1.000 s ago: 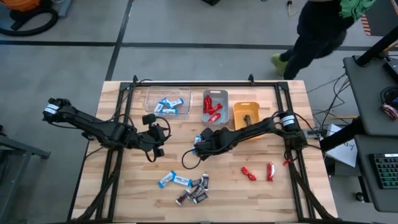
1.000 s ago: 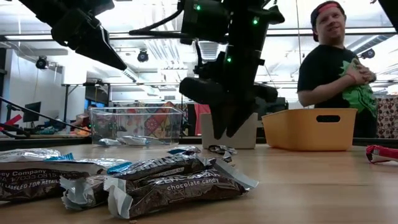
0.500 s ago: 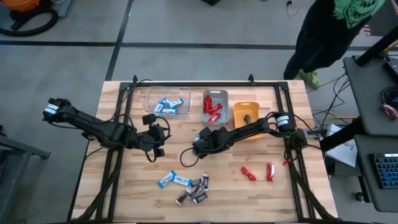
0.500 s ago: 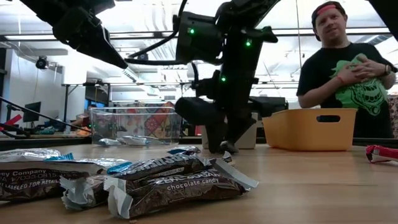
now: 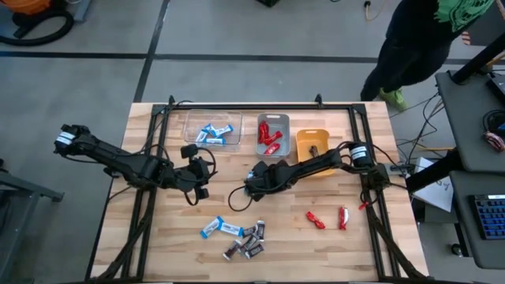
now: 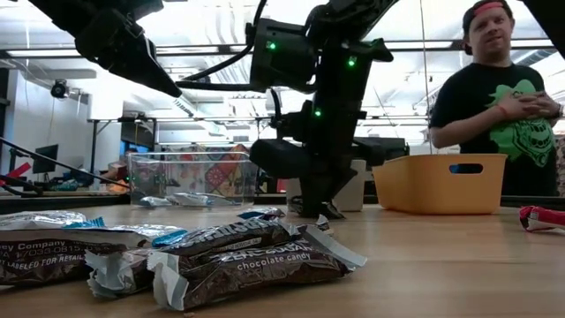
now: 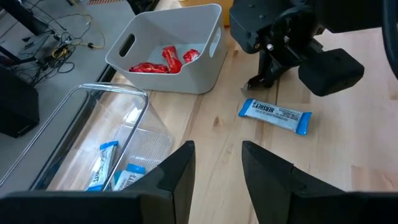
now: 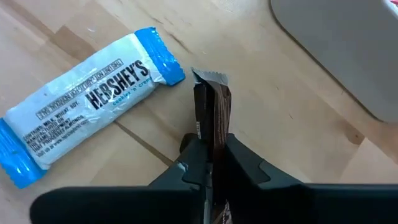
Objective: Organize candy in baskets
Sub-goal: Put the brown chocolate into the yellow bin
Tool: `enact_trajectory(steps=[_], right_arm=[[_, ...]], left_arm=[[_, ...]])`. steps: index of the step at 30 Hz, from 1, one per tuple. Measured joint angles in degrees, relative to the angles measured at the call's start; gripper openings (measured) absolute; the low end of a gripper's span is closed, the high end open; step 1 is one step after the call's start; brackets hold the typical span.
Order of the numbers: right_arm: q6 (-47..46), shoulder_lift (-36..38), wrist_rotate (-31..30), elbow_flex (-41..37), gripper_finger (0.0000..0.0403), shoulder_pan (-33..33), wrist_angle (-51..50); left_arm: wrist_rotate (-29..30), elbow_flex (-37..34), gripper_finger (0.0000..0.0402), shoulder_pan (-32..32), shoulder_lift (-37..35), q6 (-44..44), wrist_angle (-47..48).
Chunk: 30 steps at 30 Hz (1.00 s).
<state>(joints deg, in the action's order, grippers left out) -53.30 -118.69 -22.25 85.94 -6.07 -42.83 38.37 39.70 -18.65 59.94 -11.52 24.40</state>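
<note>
near the middle of the worktop, just in front of the grey-blue basket (image 5: 273, 134), the right gripper (image 5: 254, 184) is down at the wood with its jaws pinched tight on a dark brown bar (image 8: 212, 115). the wrist view shows the bar standing edge-on between the two fingers, one crimped end poking out past the tips, the rest hidden between them. a loose blue-and-white bar (image 8: 87, 102) lies flat just beside it, one blue end nearly touching the brown wrapper.

judging by the sorted bins, this bar likely belongs in the orange-yellow basket (image 5: 312, 144), which sits toward the worktop's back edge, right of the grey-blue one holding red wrappers (image 5: 269, 135). to do it well: lift straight up first so the blue-and-white bar is not dragged along, clear the grey-blue basket's rim, then release only once above the orange-yellow bin. the grip is on a thin edge, so the bar could twist.

the left gripper (image 7: 214, 180) waits parted and empty, toward the left half of the worktop, facing right, with the clear basket (image 5: 211, 128) off to its side. more candy (image 5: 237, 237) lies near the front edge.
</note>
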Motion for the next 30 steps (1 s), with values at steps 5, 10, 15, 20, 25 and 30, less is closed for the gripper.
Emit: enact_trajectory(steps=[5, 10, 15, 20, 25, 30], right_arm=[[2.7, 3.3, 0.9, -0.2, 0.0028, -0.1, -1.0], [5.9, 9.0, 0.8, -0.1, 0.0028, -0.7, -2.0], [9.3, 15.1, 0.6, -0.1, 0.0028, -1.3, -5.8], [9.5, 21.6, -0.2, -0.1, 0.0028, -0.9, -15.1], [6.2, 26.8, -1.9, -0.9, 0.0028, 1.3, -26.3], [3.7, 30.4, -5.1, -6.5, 0.0028, 5.0, -30.7]], left_arm=[[0.0, 0.0, 0.0116, 0.0, 0.0, 0.0, 0.0], [0.0, 0.0, 0.0116, 0.0, 0.0, -0.6, 0.0], [0.0, 0.0, 0.0116, 0.0, 0.0, -1.2, -0.1], [0.0, 0.0, 0.0116, 0.0, 0.0, -1.9, -1.4], [0.0, 0.0, 0.0116, 0.0, 0.0, -3.5, -1.8], [0.0, 0.0, 0.0116, 0.0, 0.0, -4.5, -2.2]])
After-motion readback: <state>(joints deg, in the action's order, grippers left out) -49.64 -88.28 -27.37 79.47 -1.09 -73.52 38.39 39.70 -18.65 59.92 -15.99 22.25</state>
